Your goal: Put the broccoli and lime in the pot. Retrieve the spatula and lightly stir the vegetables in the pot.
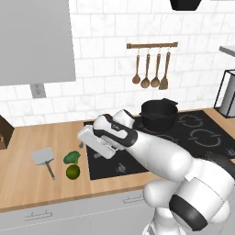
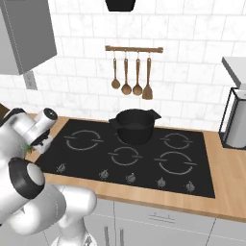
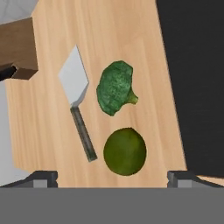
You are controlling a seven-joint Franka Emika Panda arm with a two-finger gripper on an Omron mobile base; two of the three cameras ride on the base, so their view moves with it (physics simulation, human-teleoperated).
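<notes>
Hovering above the tabletop, hand wide, empty; broccoli, lime, spatula lying below.

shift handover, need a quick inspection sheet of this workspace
surface: wooden counter left of the black cooktop
job's things: broccoli, lime and spatula lie apart on the counter; pot on the cooktop, no vegetables seen in it
clutter: brown box at the counter's edge
grippers: gripper open above the lime, holding nothing
cables: nothing seen
surroundings: wooden utensils on a wall rail, tiled wall, grey cabinet
</notes>
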